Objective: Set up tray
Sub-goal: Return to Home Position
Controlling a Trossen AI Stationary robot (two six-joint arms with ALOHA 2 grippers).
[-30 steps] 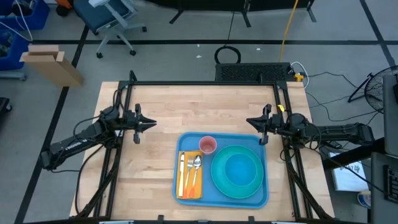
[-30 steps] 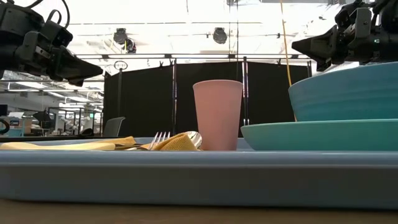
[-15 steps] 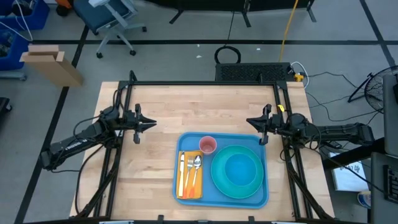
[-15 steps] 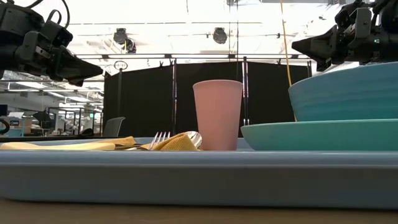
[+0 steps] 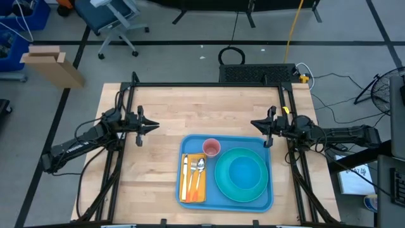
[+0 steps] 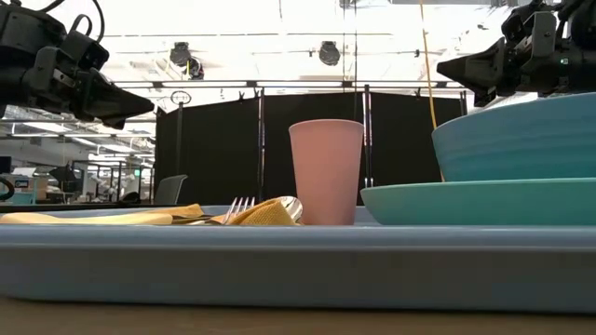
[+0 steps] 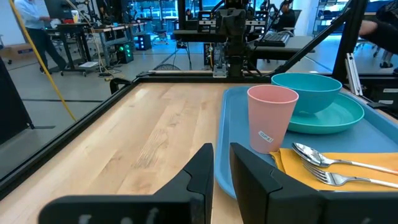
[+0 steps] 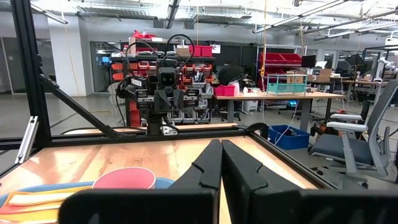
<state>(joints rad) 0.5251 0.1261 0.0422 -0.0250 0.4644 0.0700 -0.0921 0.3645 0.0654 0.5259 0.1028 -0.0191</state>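
Nothing moved: left gripper and right gripper hang near the tray.

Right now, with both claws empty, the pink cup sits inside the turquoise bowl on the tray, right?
Not quite: the pink cup stands on the tray beside the turquoise bowl, not inside it, as the high view shows. The left claw and right claw are indeed empty.

On the tray: cutlery left, cup behind, plate right
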